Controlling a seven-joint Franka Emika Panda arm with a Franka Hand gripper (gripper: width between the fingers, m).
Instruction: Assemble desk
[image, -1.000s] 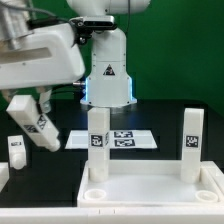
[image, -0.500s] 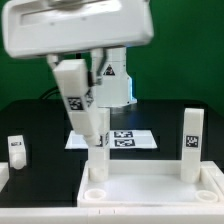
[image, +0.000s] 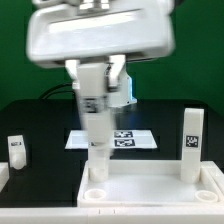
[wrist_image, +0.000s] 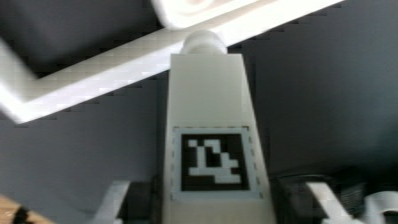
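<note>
Moved toward the exterior view's right, the hand (wrist_image: 222, 198) grips a leg (image: 95, 115), apparently tilted, over the tabletop (image: 150, 186).

I am looking into a robotics lab, plain green backdrop (image: 195, 60) behind, black table (image: 40, 125) as workbench, marker board (image: 138, 140) lying flat on it, black-and-white square tag on a standing leg (image: 192, 145), white robot arm (image: 95, 35) overhead

No letters, numbers or brand names are legible. Black-and-white square tags stand on:
- the raised leg (image: 95, 108), tag also shown close in the wrist view (wrist_image: 212, 110)
- the upright leg (image: 191, 142), exterior view's right
- the loose leg (image: 16, 150), exterior view's left
- the marker board (image: 75, 141), two tags
</note>
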